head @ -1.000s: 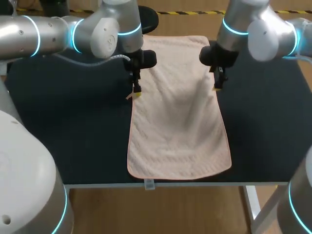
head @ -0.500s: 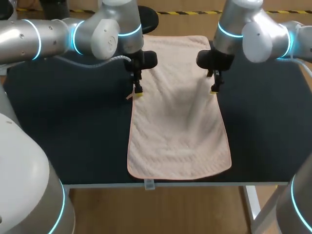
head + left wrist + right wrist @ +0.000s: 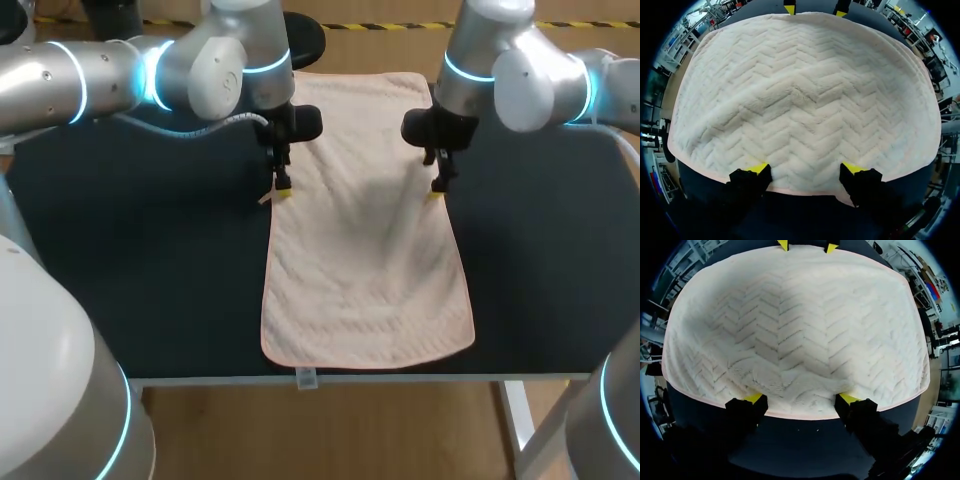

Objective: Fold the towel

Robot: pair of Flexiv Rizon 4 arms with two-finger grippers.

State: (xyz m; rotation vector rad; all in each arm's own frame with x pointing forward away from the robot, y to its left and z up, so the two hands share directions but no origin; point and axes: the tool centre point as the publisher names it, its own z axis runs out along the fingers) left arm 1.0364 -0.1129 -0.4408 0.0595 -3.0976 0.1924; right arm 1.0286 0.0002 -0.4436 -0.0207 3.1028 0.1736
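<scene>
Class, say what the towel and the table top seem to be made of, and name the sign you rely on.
The towel looks like soft plush cloth, matt cream: raised herringbone pile, pinkish stitched hem. The table top seems covered in a dark matt sheet, perhaps fabric or rubber: no shine shows.

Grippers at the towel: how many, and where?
2. The left gripper is at the towel's left edge, the right gripper at its right edge, both along the far half.

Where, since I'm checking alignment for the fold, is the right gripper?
In the head view, the right gripper is at the towel's right long edge, level with the left gripper at the opposite edge.
</scene>
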